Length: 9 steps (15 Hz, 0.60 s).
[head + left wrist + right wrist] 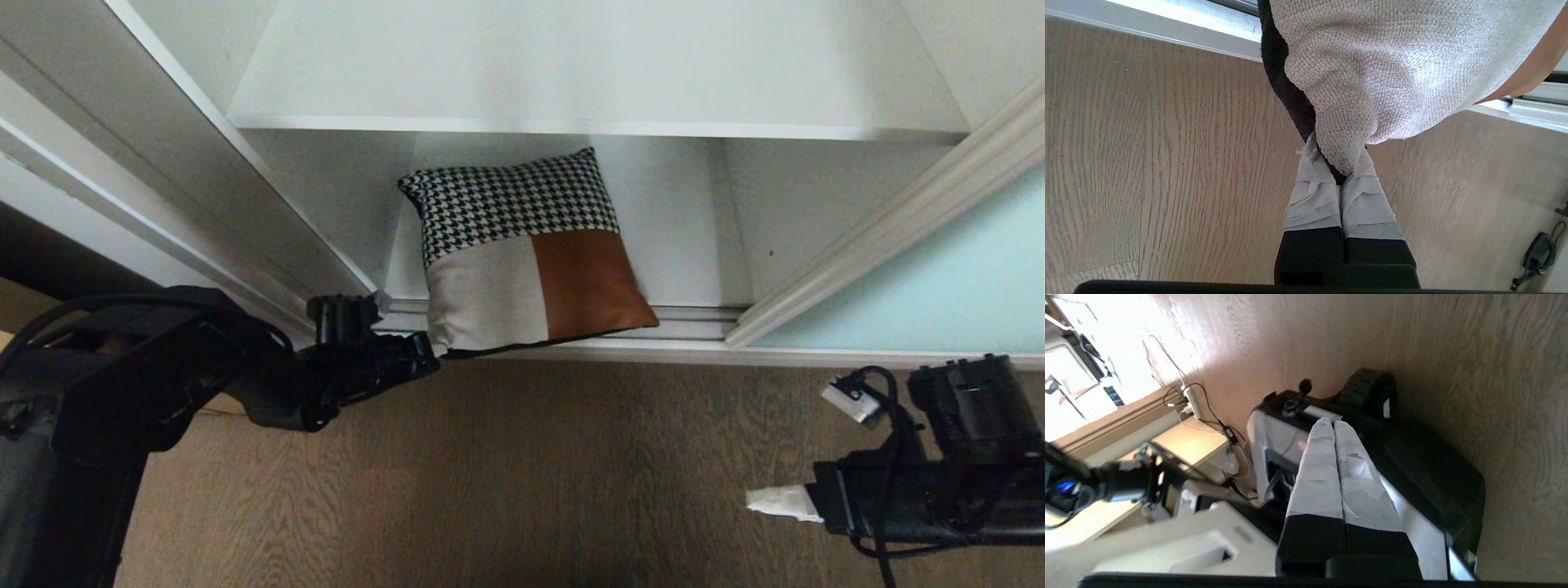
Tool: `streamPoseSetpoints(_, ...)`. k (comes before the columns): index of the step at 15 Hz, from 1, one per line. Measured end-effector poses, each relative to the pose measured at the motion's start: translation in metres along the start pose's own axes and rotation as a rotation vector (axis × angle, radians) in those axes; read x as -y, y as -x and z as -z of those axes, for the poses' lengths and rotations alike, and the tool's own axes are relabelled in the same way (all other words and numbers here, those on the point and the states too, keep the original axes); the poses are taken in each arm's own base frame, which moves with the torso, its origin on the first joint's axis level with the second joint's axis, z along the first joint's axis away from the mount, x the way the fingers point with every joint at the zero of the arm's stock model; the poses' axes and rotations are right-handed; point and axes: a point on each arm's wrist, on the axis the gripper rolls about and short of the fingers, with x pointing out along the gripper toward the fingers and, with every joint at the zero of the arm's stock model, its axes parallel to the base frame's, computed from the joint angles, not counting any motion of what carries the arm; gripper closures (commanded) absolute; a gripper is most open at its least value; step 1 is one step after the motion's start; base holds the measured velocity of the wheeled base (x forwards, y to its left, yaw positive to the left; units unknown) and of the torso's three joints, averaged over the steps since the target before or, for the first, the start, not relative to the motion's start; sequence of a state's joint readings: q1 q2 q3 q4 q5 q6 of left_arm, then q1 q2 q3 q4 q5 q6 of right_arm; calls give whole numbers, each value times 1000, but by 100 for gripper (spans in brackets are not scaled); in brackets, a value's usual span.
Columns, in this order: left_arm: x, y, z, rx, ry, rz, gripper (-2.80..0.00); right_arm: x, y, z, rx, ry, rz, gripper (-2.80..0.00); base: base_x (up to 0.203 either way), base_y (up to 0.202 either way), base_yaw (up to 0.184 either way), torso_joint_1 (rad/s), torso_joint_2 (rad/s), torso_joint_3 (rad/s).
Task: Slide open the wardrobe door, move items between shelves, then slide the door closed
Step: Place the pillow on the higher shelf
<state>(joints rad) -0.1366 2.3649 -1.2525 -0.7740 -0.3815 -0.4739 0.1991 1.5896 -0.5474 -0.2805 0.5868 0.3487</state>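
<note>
White laminate makes up most of what you see from the head camera: the upper shelf [588, 73] spans the far side of the open wardrobe, and the bottom shelf [694, 245] sits below it. To the right, the pale aqua sliding wardrobe door [939, 286] is pushed aside in its silver-white frame. Brown wood-grain floor [490, 474] fills the near half.

Your task item is a cushion [526, 253] patched in houndstooth, beige and rust-orange. It tilts at the front edge of the bottom shelf, with its near corners overhanging the door track [694, 322].

Your left gripper [424, 353] has its fingers clamped together on the cushion's near-left corner. The left wrist camera shows what the head camera cannot: the taped fingertips [1314, 196] pinch a fold of beige weave and the black back fabric [1286, 81] between them.

Your right gripper [771, 501] hangs over the floor at the near right, well apart from the cushion. Its wrist camera shows the taped fingers [1323, 465] pressed together on nothing, with the robot's black and white base [1412, 465] behind them.
</note>
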Motion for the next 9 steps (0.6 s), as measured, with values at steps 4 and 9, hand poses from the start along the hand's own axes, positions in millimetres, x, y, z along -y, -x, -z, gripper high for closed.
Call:
streamPoseSetpoints(4,-1,0,1,-5,2,-1,0,18,-49,-17,19,-15,3,-280,0,0,0,0,0,0)
streamPoseSetpoints(9,-1,0,3,-19,2,17,0,25,-105,-30,76,40,-65,-280,0,0,0,0,0,0)
